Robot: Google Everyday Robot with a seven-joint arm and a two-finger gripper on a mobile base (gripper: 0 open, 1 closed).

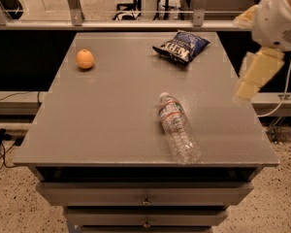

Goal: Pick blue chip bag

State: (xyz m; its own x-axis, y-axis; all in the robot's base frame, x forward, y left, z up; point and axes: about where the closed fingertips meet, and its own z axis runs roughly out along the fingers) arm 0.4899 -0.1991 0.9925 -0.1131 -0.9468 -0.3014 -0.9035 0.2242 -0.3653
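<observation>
The blue chip bag (180,46) is a crinkled navy snack bag with white lettering. It lies flat at the far right of the grey table top (111,110). My gripper (252,79) is a cream-coloured piece hanging from the white arm (279,18) at the right. It hovers over the table's right edge, nearer to me than the bag and well to its right. It touches nothing and holds nothing.
A clear water bottle (178,128) lies on its side near the front right of the table, in front of the bag. An orange (85,59) sits at the far left. Drawers (145,195) are below the top, and a rail (136,24) runs behind.
</observation>
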